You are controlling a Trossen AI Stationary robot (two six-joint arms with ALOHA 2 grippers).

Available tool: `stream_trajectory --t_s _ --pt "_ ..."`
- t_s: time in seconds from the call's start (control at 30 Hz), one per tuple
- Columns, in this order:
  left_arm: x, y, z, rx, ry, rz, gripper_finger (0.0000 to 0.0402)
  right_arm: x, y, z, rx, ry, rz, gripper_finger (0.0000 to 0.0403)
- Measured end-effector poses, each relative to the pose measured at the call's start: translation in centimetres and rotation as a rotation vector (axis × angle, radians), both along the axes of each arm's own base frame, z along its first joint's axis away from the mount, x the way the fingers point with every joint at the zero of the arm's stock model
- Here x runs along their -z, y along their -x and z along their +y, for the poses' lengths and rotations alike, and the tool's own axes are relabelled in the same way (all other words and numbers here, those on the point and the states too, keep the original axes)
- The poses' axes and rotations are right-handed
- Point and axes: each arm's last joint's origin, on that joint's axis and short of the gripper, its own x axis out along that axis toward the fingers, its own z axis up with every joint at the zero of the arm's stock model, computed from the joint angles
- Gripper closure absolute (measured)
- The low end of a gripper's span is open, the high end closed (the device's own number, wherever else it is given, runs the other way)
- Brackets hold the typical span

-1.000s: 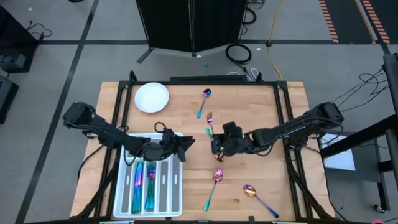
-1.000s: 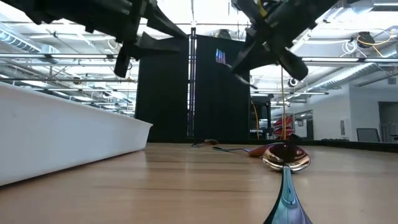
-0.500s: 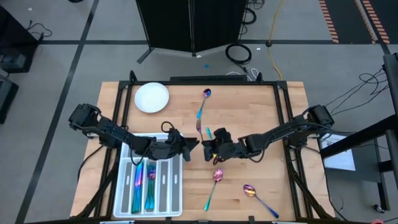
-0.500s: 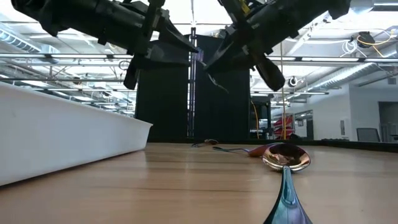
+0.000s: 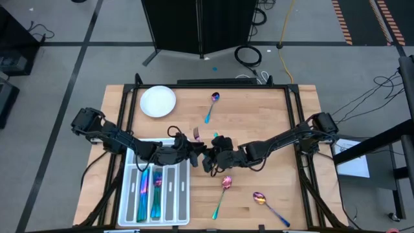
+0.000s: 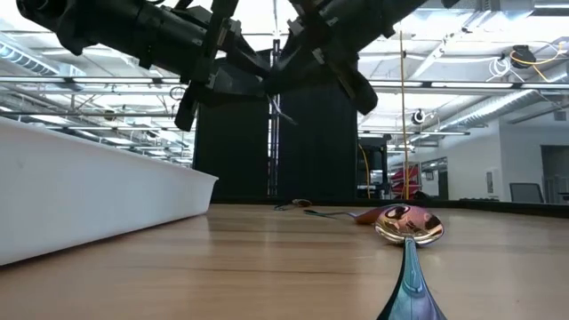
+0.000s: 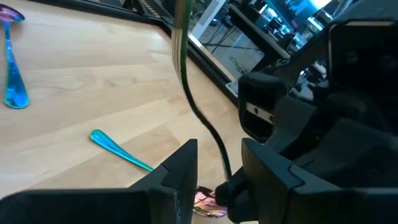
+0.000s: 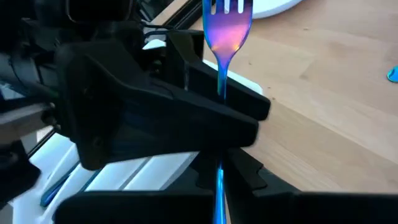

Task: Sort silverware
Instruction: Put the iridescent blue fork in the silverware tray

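Fork (image 8: 226, 28) handoff happening mid-air, looks like. The right tool (image 5: 208, 157) is clenched on the lower handle, tines pointing up and away from it, so the long axis runs straight out past its fingers. The left tool (image 5: 194, 151) sits right across from it, nearly nose to nose, with its fingers spread and the fork's stem standing in the gap between them in the left wrist view. Can't tell if they're touching it yet. So the right arm already has it; the fork is just ahead of the left tool. My guess: left one squeezes, right one lets go, then the fork goes to the tray (image 5: 181, 208) behind the left tool. Other spoons lie on the bench (image 5: 259, 116).
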Motion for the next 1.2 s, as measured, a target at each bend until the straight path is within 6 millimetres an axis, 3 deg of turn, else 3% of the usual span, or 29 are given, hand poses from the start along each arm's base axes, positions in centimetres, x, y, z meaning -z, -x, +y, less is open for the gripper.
stream_trajectory --t_s 0.27,0.53,0.6,0.93,1.2 --pt "-0.1 0.0 -0.1 0.010 -0.025 0.000 0.0285 -0.2 0.1 0.2 -0.002 -0.001 0.006 0.0403" --pt "-0.2 0.0 -0.2 0.025 -0.072 0.009 0.0388 -0.1 0.1 0.2 -0.027 0.020 0.019 0.0396" --pt "-0.2 0.0 -0.2 0.041 -0.078 0.013 0.0393 -0.1 0.1 0.3 -0.035 0.015 0.024 0.0388" --pt "-0.1 0.0 -0.2 0.049 -0.102 0.033 0.0398 -1.2 0.6 0.1 -0.070 0.051 0.030 0.0312" --pt "-0.4 0.2 -0.2 0.066 -0.114 0.042 0.0399 -3.9 3.3 -0.6 -0.080 0.082 0.111 0.0250"
